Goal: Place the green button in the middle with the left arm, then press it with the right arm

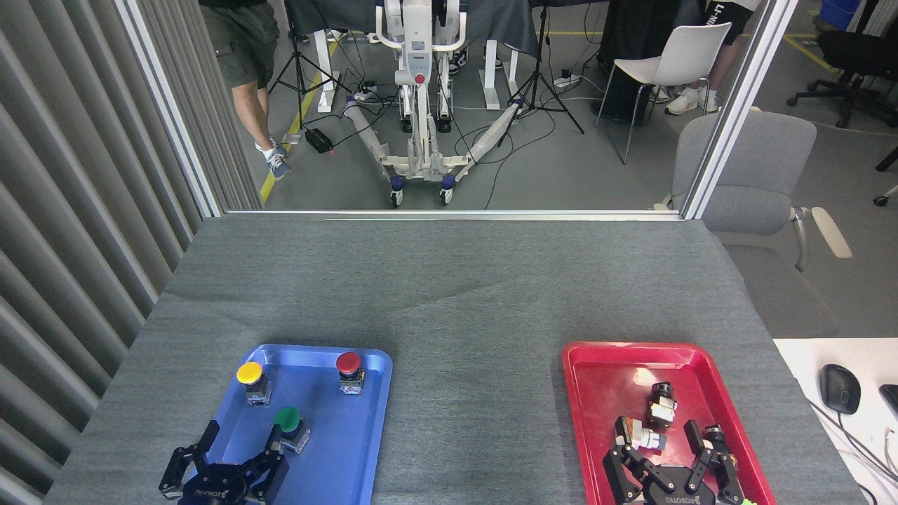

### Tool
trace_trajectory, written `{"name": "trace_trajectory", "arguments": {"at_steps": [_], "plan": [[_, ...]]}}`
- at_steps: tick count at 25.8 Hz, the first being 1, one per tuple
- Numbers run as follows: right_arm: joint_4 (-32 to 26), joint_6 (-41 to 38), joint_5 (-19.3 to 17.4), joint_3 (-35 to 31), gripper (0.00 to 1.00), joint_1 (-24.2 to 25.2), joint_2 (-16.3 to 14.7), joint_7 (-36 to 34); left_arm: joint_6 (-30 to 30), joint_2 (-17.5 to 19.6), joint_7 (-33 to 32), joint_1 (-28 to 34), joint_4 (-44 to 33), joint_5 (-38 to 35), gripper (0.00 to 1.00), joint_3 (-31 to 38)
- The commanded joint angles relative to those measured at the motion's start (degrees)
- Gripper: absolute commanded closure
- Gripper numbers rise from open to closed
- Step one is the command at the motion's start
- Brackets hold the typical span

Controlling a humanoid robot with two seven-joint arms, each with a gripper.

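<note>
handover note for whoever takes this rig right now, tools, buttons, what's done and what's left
Left tool: open, low over the near end of the blue tray, fingers just short of the green button, nothing held.
Right tool: open, over the near end of the red tray, empty.
Green button stands upright in the blue tray, nearer than the yellow button and red button.
Middle of the table is bare.
Done: nothing yet.
Left: grasp green button, set it in the middle, press with the right tool.
</note>
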Motion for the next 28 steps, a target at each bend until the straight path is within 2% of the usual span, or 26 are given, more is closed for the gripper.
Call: {"name": "trace_trajectory", "arguments": {"at_steps": [1,7,20,28], "plan": [[0.21,0.02,0.02,0.00,0.00,0.00,0.11,0.01,-0.78,-0.06,-0.10,-1.04,3.50,-1.50,0.02,-1.55],[0.38,0.02,0.02,-0.09,0.00,0.00,0.28,0.01,-5.43,0.03,-0.28,-3.24,6.58,-3.08,0.02,-3.13],[0.30,-0.07,1.69,0.00,0.00,-0.09,1.43,0.10,-5.52,-0.06,-0.89,-5.96,11.50,-3.26,0.02,-4.45],[0.38,-0.07,1.87,0.00,0.00,-0.09,1.60,0.10,-5.43,0.03,-1.07,-6.93,11.68,-3.26,0.02,-4.45]]}}
